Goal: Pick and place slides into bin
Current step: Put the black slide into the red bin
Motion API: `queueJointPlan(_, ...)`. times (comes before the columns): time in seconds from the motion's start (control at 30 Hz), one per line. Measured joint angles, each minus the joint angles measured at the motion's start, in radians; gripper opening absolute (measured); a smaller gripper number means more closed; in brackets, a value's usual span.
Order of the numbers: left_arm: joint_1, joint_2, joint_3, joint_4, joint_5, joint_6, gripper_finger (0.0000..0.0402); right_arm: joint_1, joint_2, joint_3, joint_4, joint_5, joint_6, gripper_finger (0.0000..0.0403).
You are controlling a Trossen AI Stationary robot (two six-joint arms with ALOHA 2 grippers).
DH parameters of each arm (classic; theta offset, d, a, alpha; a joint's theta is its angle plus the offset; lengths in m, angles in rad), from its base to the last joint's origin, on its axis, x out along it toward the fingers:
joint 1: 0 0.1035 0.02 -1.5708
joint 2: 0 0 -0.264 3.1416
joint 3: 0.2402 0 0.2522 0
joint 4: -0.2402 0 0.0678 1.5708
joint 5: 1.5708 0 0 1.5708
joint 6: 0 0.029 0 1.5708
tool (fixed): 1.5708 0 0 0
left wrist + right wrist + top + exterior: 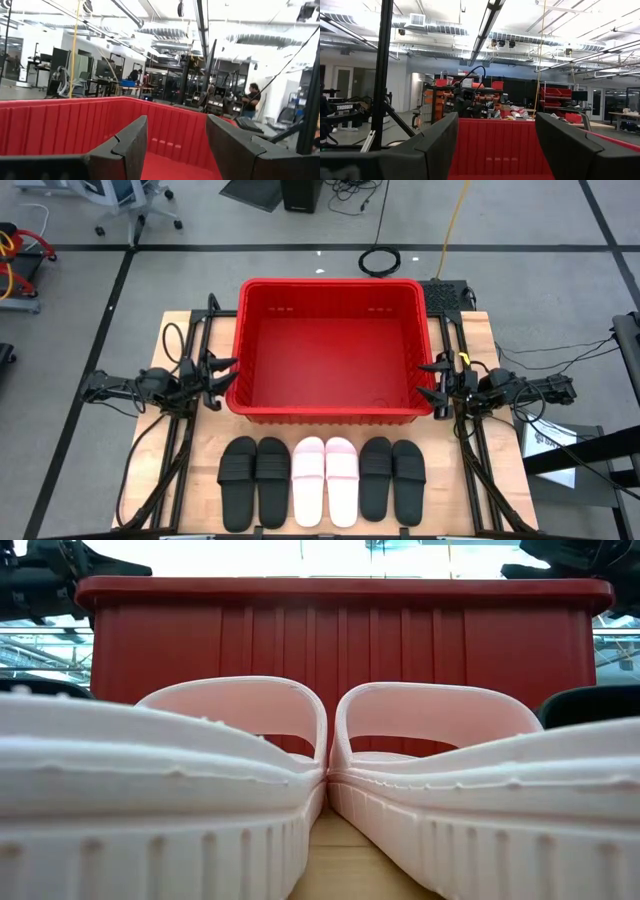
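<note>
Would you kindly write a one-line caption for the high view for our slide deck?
Six slides lined up before the empty red bin, with the left gripper and right gripper open at its sides.

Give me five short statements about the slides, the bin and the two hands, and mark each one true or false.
1. The red bin holds no slides. True.
2. Six slides lie in a row on the table's near side. True: a black pair, a pink pair, another black pair.
3. The pink pair sits at the row's left end. False: it is in the middle, between the black pairs.
4. The left hand grips a black slide. False: it is open, empty, beside the bin's left wall.
5. The right hand is open by the bin's right wall. True.
</note>
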Motion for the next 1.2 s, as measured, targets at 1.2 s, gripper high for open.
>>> queueJointPlan(1.2, -0.001, 0.100, 0.225, 0.084, 0.213, 0.047, 0.0202, 0.001, 0.107, 0.161, 0.226, -0.292, 0.100, 0.0254)
